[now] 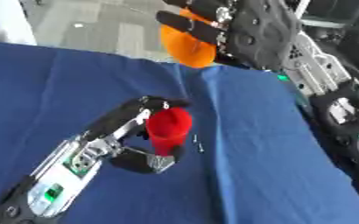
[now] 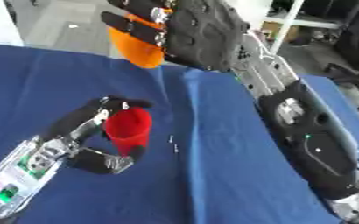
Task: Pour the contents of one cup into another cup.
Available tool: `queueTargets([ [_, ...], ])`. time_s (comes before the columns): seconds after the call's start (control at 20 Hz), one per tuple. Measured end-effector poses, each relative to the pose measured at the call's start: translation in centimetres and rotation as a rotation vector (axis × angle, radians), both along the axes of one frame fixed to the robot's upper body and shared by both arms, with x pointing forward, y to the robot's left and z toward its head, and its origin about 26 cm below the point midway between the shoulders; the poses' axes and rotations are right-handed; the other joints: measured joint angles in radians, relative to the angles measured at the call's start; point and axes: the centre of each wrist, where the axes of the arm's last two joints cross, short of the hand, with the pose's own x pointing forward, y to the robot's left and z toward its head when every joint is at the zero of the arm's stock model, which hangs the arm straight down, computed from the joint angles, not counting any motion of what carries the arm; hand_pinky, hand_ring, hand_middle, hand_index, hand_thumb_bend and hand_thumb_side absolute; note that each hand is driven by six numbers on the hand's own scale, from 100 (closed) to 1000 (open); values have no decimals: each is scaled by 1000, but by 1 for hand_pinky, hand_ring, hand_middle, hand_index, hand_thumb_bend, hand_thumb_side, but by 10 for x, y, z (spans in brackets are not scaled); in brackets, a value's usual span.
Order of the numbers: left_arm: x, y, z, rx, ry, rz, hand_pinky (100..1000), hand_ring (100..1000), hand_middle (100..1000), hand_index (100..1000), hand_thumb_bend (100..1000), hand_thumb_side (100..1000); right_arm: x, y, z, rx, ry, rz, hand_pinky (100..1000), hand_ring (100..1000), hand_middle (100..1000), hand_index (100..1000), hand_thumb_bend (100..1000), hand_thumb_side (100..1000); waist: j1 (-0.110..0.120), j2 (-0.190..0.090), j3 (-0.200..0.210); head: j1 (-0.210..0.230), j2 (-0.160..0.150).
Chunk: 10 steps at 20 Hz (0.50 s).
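Fingers [image 2: 83,114] of left hand [image 1: 129,131] curled around red cup [image 1: 169,127], thumb on the near side, fingers wrapped along the far side and tips hooked over the rim's far edge. Red cup upright above blue tablecloth [image 1: 251,175], roughly mid-table, slightly left of centre. Interior not readable from this angle. Left forearm entering from lower-left corner, silver housing with a green light visible.

Fingers [image 1: 190,24] of right hand [image 2: 198,35] wrapped around orange cup [image 2: 136,48], held aloft at top of view, above the far edge of the table. Orange cup tipped, its rounded lower portion hanging over the cloth's far border; mouth hidden behind the hand, so direction of opening not determinable. Well apart from red cup, up and to the right of it. Right arm running down the right side of the view, black with silver joints.

Two small pale specks [image 2: 173,143] on cloth just right of red cup; identity unclear.

Grey floor beyond table.
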Motion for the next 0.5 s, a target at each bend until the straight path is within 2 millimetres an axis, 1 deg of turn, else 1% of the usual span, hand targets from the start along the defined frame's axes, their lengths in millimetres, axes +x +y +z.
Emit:
queueTargets([
  [0.5,0,0,0,-1,0,1,152,234,483,914,100,323,4,1,-5,-11,19,-16,679,440,675,750,211,100,0,0,0,0,0],
])
